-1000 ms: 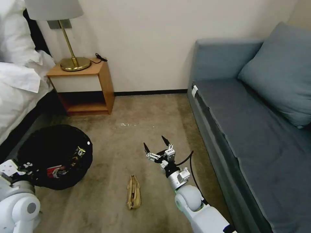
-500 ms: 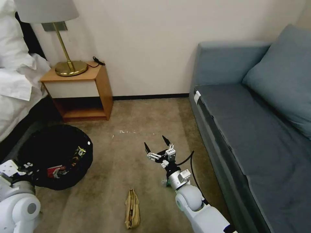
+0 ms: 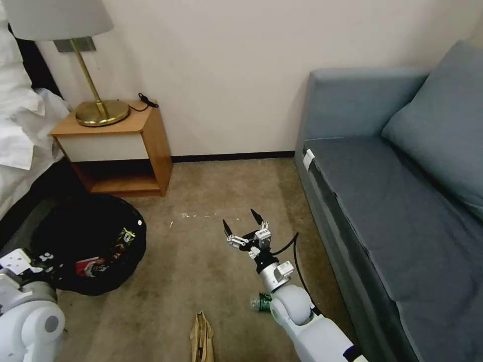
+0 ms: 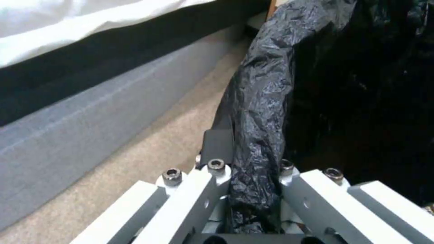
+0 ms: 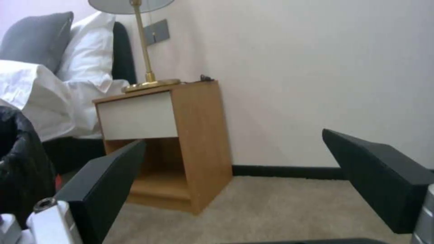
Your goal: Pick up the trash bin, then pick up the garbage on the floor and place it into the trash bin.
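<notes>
- Left gripper (image 4: 253,189): jaws clenched on the bag-covered rim of the trash bin (image 4: 267,112); one dark finger (image 4: 217,145) lies on the rim's outer side.
- Right gripper (image 3: 242,225): jaws released, spread wide, nothing between them; held above bare carpet (image 3: 201,251), pointing toward the wall. From the right wrist, both dark fingers (image 5: 104,183) frame the nightstand (image 5: 181,142).
- Trash bin (image 3: 90,241): round, lined with crinkly black plastic, at the robot's left, near the bed (image 3: 20,146) and just in front of the nightstand (image 3: 118,151). Litter inside includes a red-and-white packet (image 3: 88,265).
- Garbage, item one: tan crumpled paper bag (image 3: 202,336), on the carpet between the two arms, partly cut by the picture's lower edge.
- Garbage, item two: small clear bottle with green label (image 3: 260,302), on the carpet, partly hidden behind the right arm.
- Surroundings: brass lamp (image 3: 95,108) on the nightstand; blue-grey sofa (image 3: 392,201) along the robot's right.
</notes>
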Tool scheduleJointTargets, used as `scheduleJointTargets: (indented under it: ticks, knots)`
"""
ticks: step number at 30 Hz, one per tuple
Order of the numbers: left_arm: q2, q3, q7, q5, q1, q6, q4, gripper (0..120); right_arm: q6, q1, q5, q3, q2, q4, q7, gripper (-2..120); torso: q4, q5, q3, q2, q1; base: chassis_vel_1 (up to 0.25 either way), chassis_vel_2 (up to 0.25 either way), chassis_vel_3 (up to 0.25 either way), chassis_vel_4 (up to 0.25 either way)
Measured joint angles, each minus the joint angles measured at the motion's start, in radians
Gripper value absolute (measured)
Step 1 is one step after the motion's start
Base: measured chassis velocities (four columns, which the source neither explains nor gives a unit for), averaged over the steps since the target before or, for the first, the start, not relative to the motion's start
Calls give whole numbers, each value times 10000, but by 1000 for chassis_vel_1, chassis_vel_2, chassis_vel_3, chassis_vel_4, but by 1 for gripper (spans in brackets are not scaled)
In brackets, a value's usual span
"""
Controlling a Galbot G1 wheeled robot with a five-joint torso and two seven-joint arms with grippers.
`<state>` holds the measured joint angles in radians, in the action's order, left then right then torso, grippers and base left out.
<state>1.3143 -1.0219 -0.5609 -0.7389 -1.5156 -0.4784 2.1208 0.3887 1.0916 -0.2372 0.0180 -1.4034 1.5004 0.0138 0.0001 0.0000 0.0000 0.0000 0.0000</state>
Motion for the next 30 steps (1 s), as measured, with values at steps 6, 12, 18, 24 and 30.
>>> scheduleJointTargets:
  ticks: [6, 12, 18, 24, 30]
  knots:
    - [24, -34, 4, 15, -14, -9, 2, 4, -492, -200, 185, 326, 129, 8, -477, 100, 0, 0, -1, 1, 0, 0, 0, 0, 0]
    - [137, -111, 6, 55, -66, 7, 122, 4, -2120, -477, 477, 1093, 487, 86, -1493, 100, -1, 0, -1, 0, 0, 0, 0, 0, 0]
    - [235, -143, 7, 121, -136, 42, 250, 4, -5707, -1098, -1688, 2047, 832, 688, -1770, 100, 0, 0, -1, 0, 0, 0, 0, 0, 0]
    - [252, -160, 8, 131, -111, 41, 309, 4, -9528, -1960, -3685, 2433, 938, 924, -2822, 100, 1, 2, 0, 0, 0, 0, 0, 0, 0]
    - [272, -180, 6, 137, -79, 15, 384, 4, -11415, -2194, -6865, 3599, 2142, 2266, -4144, 100, -3, 0, -1, 0, 0, 0, 0, 0, 0]
